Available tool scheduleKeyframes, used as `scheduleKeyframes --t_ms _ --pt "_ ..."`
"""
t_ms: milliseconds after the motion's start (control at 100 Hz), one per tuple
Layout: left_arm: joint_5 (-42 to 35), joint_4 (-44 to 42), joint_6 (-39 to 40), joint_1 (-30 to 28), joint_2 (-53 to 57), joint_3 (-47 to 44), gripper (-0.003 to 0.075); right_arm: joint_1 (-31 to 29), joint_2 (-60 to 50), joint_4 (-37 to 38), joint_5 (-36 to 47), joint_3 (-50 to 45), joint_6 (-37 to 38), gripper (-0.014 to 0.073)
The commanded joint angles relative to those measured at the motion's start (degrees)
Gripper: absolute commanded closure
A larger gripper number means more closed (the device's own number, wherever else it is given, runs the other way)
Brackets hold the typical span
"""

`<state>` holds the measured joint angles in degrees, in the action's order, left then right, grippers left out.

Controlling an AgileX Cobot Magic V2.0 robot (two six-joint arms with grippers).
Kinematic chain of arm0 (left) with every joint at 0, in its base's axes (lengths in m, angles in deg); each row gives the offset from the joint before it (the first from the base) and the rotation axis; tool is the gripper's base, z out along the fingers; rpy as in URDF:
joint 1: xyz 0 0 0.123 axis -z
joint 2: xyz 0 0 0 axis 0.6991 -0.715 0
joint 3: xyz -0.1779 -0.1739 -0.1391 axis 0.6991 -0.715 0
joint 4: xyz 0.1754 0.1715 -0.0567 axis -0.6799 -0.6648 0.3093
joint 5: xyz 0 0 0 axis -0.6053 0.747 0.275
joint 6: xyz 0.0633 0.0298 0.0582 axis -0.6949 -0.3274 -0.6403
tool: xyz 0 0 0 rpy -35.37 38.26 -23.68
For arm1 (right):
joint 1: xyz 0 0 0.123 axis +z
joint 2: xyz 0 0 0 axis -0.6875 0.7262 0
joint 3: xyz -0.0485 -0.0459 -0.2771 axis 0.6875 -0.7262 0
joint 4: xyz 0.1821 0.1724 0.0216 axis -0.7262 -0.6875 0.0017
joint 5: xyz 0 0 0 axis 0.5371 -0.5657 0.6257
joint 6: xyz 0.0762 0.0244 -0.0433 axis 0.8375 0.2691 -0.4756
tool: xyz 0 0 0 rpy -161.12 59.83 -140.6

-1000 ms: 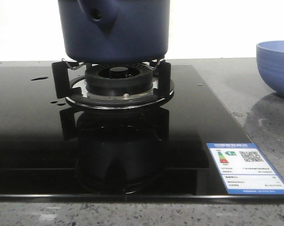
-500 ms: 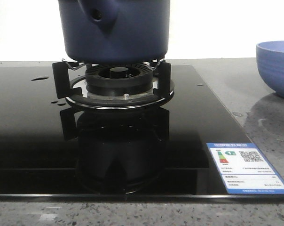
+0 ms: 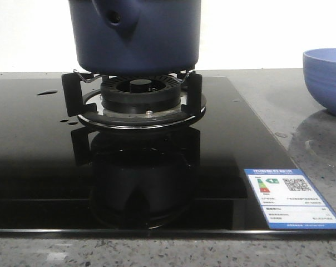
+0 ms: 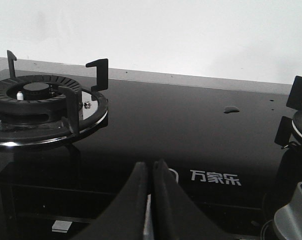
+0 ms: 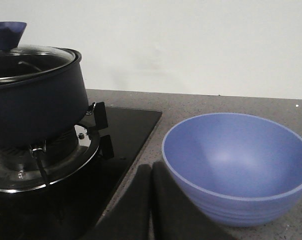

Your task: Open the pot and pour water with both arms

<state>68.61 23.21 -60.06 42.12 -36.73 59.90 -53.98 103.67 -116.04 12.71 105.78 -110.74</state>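
Left gripper (image 4: 150,172) closed, empty, low centre. Right gripper (image 5: 151,175) closed, empty, just beside bowl (image 5: 238,167). Pot (image 3: 136,36) on burner (image 3: 137,94), top centre, lid (image 5: 28,55) on. Water (image 3: 46,92) droplets upper left.

Front view: the pot (image 3: 136,36) is cut off above its handle, hiding its rim; my bowl (image 3: 327,79) runs past the frame beside it. The label (image 3: 293,198) text is too small to read.
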Motion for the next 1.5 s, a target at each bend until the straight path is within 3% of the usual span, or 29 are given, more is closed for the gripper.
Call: scheduleKeyframes --t_ms 0,220,300,390,470,510,580,790,960,1200,1310,1490 --pt "-4.0 0.6 0.6 -0.1 1.5 -1.9 0.0739 0.1 0.0 -2.0 1.2 1.4 -0.6 0.065" --pt "-4.0 0.6 0.6 -0.1 1.5 -1.9 0.0739 0.1 0.0 -2.3 5.7 1.4 -0.4 0.065" --pt "-4.0 0.6 0.6 -0.1 1.5 -1.9 0.0739 0.1 0.0 1.1 7.9 2.1 4.8 0.065" --pt "-4.0 0.6 0.6 -0.1 1.5 -1.9 0.0739 0.1 0.2 22.0 9.2 3.6 23.3 0.065" --pt "-4.0 0.6 0.6 -0.1 1.5 -1.9 0.0739 0.1 0.2 47.0 10.4 4.0 49.1 0.065" --pt "-4.0 0.6 0.6 -0.1 1.5 -1.9 0.0739 0.1 0.2 55.8 11.5 3.8 60.3 0.065" --pt "-4.0 0.6 0.6 -0.1 1.5 -1.9 0.0739 0.1 0.2 68.8 14.5 2.7 70.9 0.065" --pt "-4.0 0.6 0.6 -0.1 1.5 -1.9 0.0739 4.7 -5.3 79.5 21.9 -4.4 75.6 0.065" --pt "-4.0 0.6 0.6 -0.1 1.5 -1.9 0.0739 10.7 -12.0 80.7 23.0 -10.7 76.7 0.065" --pt "-4.0 0.7 0.6 -0.1 1.5 -1.9 0.0739 8.9 -20.0 80.6 23.9 -18.8 79.5 0.065" --pt "-4.0 0.7 0.6 -0.1 1.5 -1.9 0.0739 8.3 -21.0 80.9 18.0 -18.6 80.6 0.065" --pt "-4.0 0.8 0.6 -0.1 1.5 -1.9 0.0739 8.3 -21.0 81.1 15.9 -18.5 80.6 0.065"
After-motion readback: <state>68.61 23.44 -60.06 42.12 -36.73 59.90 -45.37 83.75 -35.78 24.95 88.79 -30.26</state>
